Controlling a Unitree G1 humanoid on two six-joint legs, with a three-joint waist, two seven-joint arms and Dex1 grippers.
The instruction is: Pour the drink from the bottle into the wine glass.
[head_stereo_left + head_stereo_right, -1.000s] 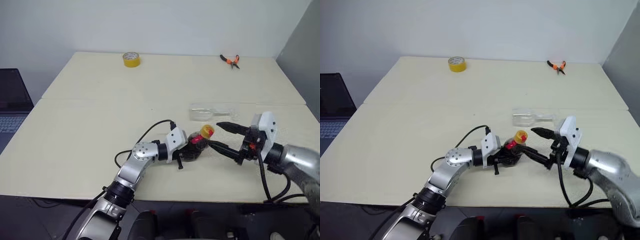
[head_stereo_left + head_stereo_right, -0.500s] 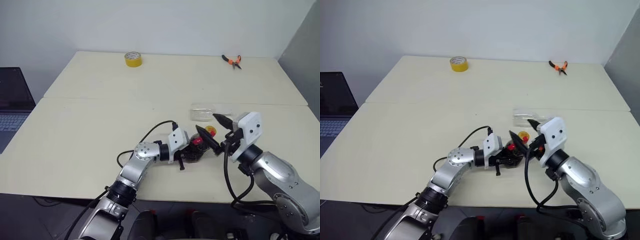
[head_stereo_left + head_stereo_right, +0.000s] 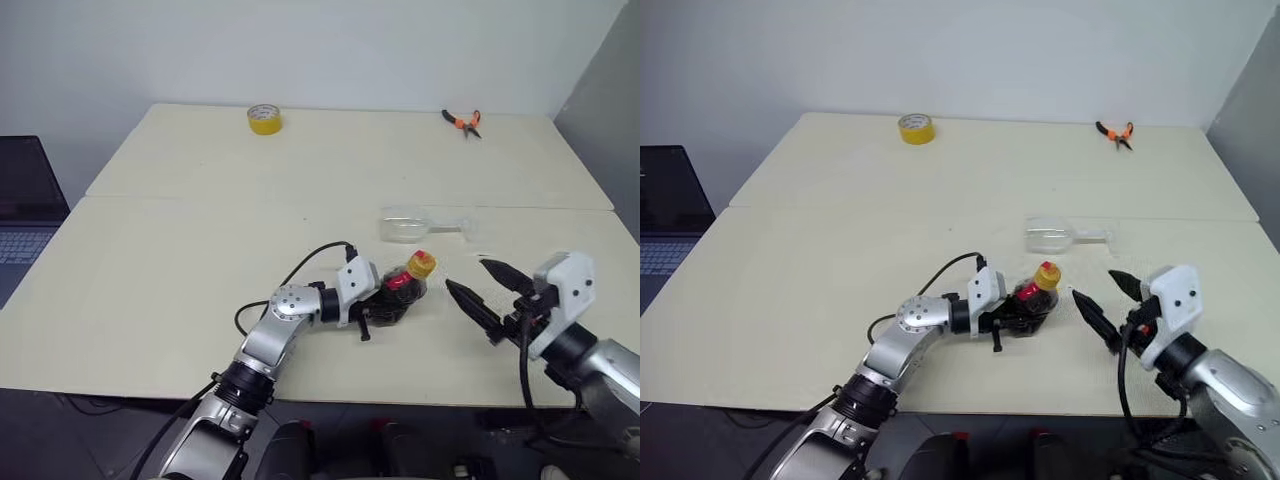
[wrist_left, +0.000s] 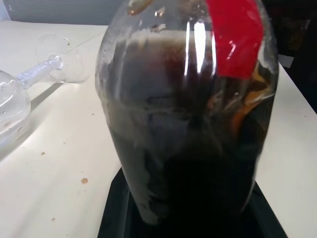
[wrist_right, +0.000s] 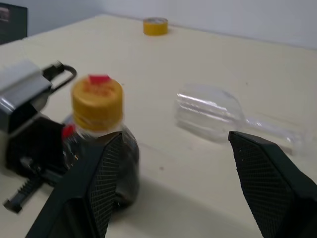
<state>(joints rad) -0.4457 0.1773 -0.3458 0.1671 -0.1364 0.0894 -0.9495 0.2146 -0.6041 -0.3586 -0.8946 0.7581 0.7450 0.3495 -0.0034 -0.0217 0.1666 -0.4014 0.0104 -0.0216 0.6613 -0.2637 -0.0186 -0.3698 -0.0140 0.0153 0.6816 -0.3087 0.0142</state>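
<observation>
Left fingers [image 4: 129, 218] mostly hidden, clamping bottle [image 3: 403, 291]; right gripper [image 3: 482, 290] wide, empty.

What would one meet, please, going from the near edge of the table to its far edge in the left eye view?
Right gripper, open → bottle, held shut in the left gripper → wine glass, lying on its side → yellow tape roll and pliers near the far edge.

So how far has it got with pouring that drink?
Early on. Done: the left gripper is shut on the bottle, tilted on the table. In hand: the open right gripper sits near the yellow cap, which is on. Left: uncapping, righting the wine glass, which lies empty on its side, and pouring.
</observation>
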